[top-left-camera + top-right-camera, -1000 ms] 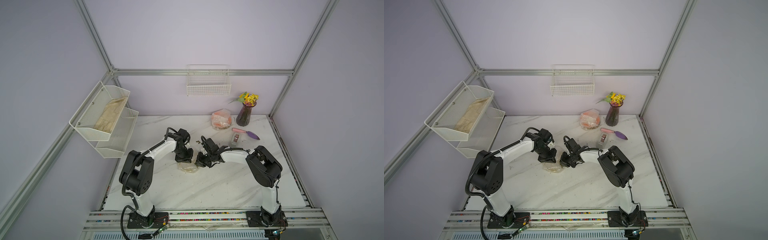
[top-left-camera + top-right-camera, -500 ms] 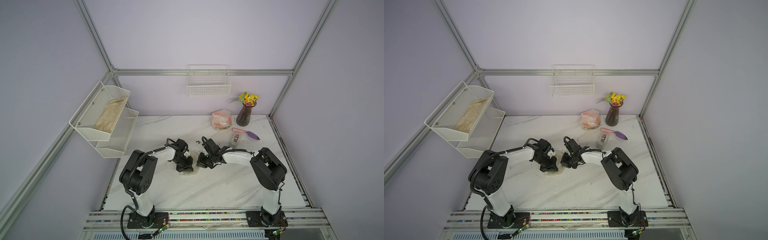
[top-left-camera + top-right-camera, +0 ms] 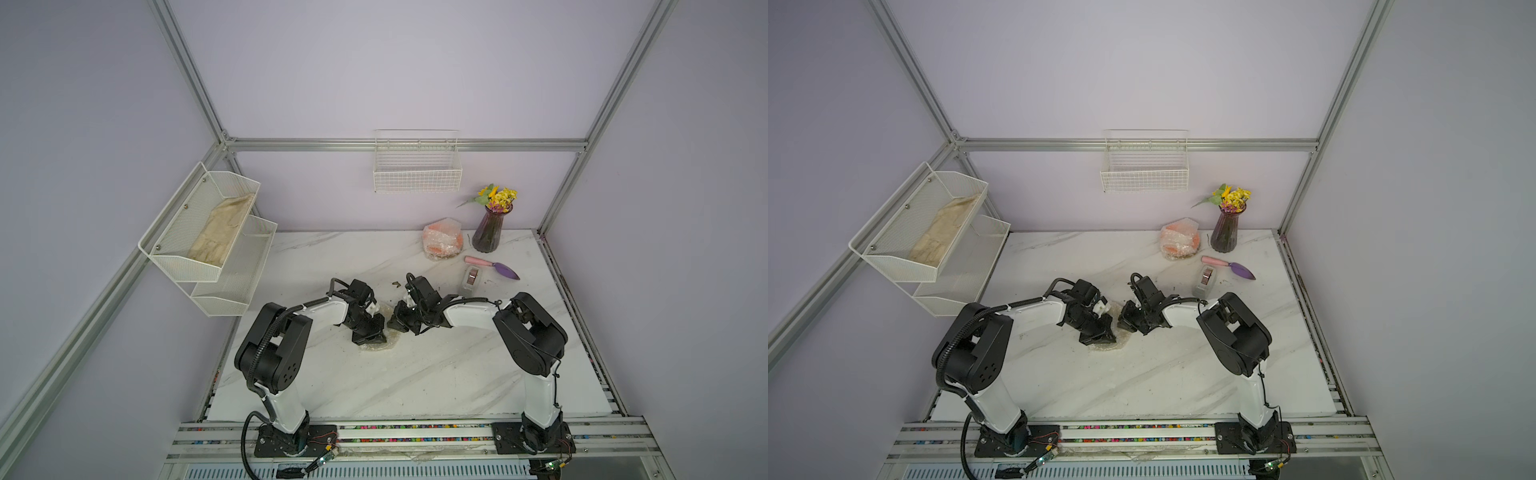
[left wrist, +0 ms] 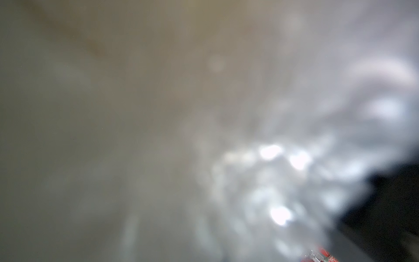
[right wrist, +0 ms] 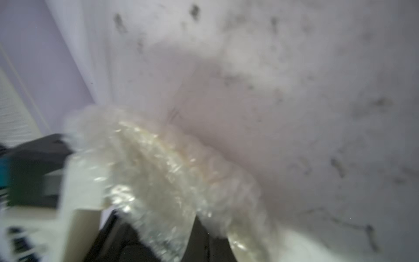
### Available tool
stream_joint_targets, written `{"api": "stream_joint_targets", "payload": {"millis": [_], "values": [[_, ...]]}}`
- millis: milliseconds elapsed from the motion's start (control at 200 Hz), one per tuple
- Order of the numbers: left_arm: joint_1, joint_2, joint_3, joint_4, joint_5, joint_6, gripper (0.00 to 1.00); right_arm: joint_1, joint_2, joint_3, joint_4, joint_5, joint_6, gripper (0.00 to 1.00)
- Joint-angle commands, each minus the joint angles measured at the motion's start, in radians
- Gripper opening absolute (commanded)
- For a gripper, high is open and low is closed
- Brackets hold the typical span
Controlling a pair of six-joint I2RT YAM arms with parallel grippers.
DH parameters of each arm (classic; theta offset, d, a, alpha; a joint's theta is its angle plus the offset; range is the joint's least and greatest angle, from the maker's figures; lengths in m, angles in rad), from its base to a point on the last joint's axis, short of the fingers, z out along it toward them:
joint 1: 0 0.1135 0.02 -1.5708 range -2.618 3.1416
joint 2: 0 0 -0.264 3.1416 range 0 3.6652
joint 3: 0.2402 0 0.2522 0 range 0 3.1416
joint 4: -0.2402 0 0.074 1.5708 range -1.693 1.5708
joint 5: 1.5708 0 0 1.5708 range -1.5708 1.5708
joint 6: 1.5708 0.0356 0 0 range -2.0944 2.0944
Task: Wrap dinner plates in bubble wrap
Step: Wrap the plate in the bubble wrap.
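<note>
A pale plate bundled in bubble wrap (image 3: 383,345) (image 3: 1113,345) lies mid-table between my arms; up close the crinkly bubble wrap (image 5: 158,172) shows a cream rim inside. My left gripper (image 3: 371,337) (image 3: 1098,336) is pressed down on top of the bundle; its wrist view is a blur of bubble wrap (image 4: 272,177) with no fingers visible. My right gripper (image 3: 395,325) (image 5: 200,240) is shut, its tips against the bundle's right edge. Whether film is pinched between the tips is unclear. At the back right a wrapped orange plate (image 3: 443,243) (image 3: 1180,242) leans by the vase.
A purple vase of flowers (image 3: 489,232), a pink-handled purple trowel (image 3: 494,266) and a grey tape dispenser (image 3: 471,279) stand at the back right. White mesh shelves (image 3: 216,249) holding a beige cloth hang on the left. A wire basket (image 3: 417,174) hangs on the back wall.
My left arm has dropped low and its gripper has moved toward the front, down onto the bundle. The right gripper has barely shifted.
</note>
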Motion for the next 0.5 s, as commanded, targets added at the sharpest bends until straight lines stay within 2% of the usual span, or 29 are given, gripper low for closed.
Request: {"api": "stream_joint_targets", "payload": {"millis": [0,110,235,350,495], "values": [[-0.004,-0.055,-0.026,-0.106,-0.164,-0.042,0.09,0.004,0.030,-0.049,-0.142,0.054,-0.008,0.00],[0.002,-0.167,0.095,-0.224,-0.245,-0.036,0.18,0.001,0.031,-0.064,-0.174,0.073,-0.049,0.00],[0.008,-0.187,0.288,-0.353,-0.296,0.004,0.25,0.001,0.036,-0.050,-0.198,0.081,-0.074,0.00],[0.010,-0.113,0.455,-0.396,-0.265,0.052,0.32,0.001,0.039,-0.040,-0.205,0.087,-0.088,0.00],[0.010,0.085,0.672,-0.460,-0.212,0.095,0.35,0.002,0.037,-0.046,-0.193,0.090,-0.083,0.00]]}}
